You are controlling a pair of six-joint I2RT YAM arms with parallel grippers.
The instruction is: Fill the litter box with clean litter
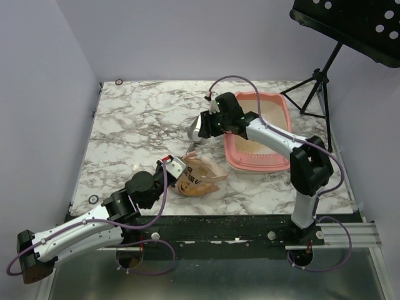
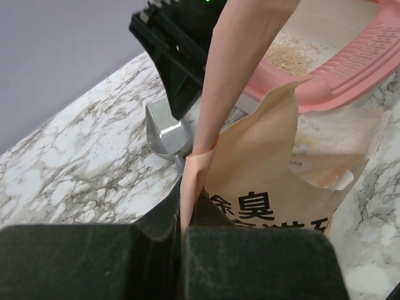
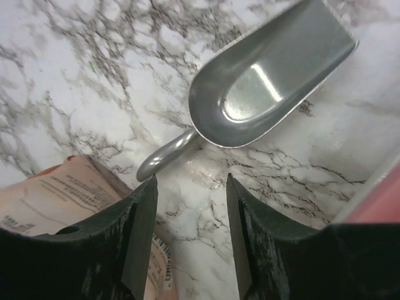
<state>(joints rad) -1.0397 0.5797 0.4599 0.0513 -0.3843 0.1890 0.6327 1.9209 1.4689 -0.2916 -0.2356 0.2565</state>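
Pinching the bag [image 2: 281,169] by its paper edge: left gripper [image 2: 182,231] is clenched on it, nearest the bases. Further out, the right gripper [image 3: 190,187] has its jaws apart and holds nothing. The scoop [image 3: 269,81] lies on the table [image 1: 137,119] just beyond its tips. Farthest right is the litter box [image 1: 250,167] with some litter [image 1: 265,112] on its floor. I'd call it partly filled, more scoops needed. Left wrist view shows granules in the tray. Both wrist views show the scoop bowl is empty.

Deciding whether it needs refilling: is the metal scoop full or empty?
Empty. The scoop lies on the marble table, its bowl showing bare shiny metal with nothing inside.
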